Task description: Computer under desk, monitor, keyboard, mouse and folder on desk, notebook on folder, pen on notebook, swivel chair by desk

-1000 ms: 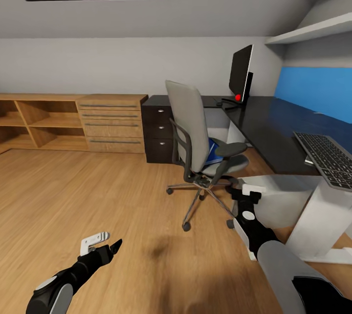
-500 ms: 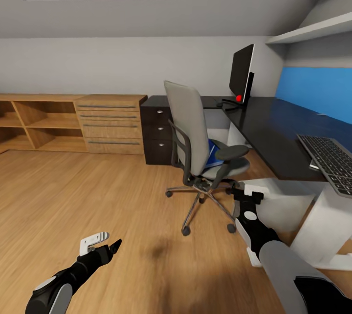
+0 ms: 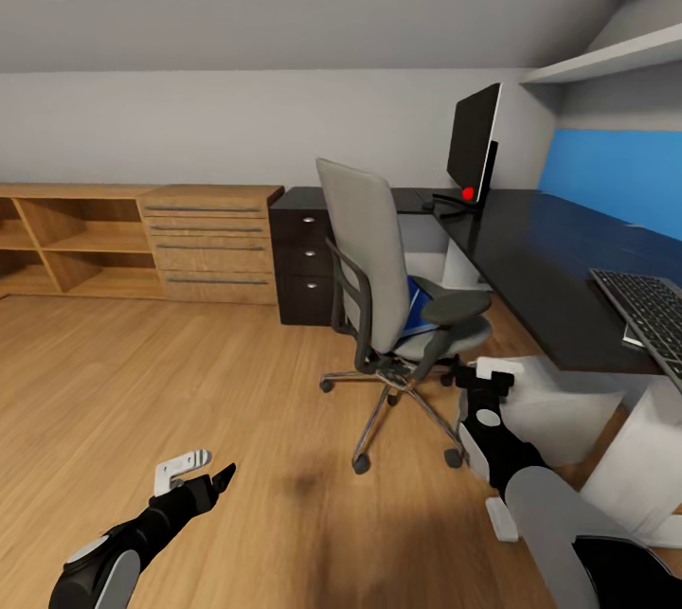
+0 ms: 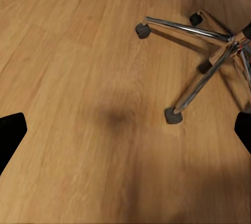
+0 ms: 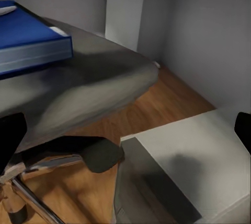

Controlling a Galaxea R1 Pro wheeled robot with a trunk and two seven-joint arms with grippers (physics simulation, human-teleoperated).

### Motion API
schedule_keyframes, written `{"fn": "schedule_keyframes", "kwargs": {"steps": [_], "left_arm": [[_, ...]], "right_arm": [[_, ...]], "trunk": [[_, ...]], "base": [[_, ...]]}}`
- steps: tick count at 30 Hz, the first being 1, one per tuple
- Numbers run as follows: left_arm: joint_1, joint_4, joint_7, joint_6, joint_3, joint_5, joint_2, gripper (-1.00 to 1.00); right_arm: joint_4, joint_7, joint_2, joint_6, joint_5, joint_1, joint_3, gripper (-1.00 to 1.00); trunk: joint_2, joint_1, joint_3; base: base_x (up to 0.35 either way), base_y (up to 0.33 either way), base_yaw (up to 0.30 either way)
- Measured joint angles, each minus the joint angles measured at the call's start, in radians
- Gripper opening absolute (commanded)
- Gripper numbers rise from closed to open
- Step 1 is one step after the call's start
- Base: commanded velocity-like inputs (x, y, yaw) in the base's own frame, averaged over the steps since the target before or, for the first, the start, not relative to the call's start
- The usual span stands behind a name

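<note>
The swivel chair (image 3: 371,254) stands in front of the black desk (image 3: 530,254), turned partly away from it. The blue folder (image 3: 415,304) lies on its seat; in the right wrist view the folder (image 5: 29,36) sits close by with a white tip resting on its cover. The monitor (image 3: 472,143) stands at the desk's far corner. The keyboard (image 3: 652,306) overhangs the desk's near edge. A pale grey box, the computer (image 3: 559,405), sits on the floor under the desk. My right gripper (image 3: 485,372) is open just below the seat's front. My left gripper (image 3: 204,470) hangs open over bare floor.
A three-drawer black pedestal (image 3: 303,259) closes the desk's left end, with a light-wood chest and shelves (image 3: 142,240) along the wall. The chair's chrome base (image 4: 209,62) spreads over the wood floor. A small white object (image 3: 500,519) lies on the floor by my right arm.
The whole view has shifted: the chair looks nearer and the keyboard has slid toward the right edge, so the camera moved. Both arms hold the same pose.
</note>
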State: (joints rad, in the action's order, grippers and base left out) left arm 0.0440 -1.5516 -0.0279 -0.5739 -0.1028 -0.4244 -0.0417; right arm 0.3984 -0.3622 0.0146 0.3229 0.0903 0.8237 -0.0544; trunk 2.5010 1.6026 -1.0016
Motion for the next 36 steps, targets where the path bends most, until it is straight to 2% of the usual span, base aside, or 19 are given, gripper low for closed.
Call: {"fn": "schedule_keyframes", "kwargs": {"steps": [12,19,36], "left_arm": [[-0.001,0.0,0.0,0.006,0.0,0.002,0.0,1.0],[0.0,0.0,0.003,0.011,0.0,0.003,0.0,1.0],[0.0,0.0,0.001,0.011,-0.006,0.001,0.0,1.0]], "right_arm": [[0.0,-0.003,0.01,0.001,-0.006,0.0,-0.004,1.0],[0.0,-0.002,0.027,-0.003,-0.004,0.0,-0.003,1.0],[-0.001,-0.002,0.026,-0.002,-0.004,0.0,-0.002,1.0]], "trunk": [[0.0,0.0,0.0],[0.0,0.0,0.0],[0.0,0.0,0.0]], "base": [[0.193,0.0,0.0],[0.018,0.0,0.0],[0.054,0.073,0.0]]}}
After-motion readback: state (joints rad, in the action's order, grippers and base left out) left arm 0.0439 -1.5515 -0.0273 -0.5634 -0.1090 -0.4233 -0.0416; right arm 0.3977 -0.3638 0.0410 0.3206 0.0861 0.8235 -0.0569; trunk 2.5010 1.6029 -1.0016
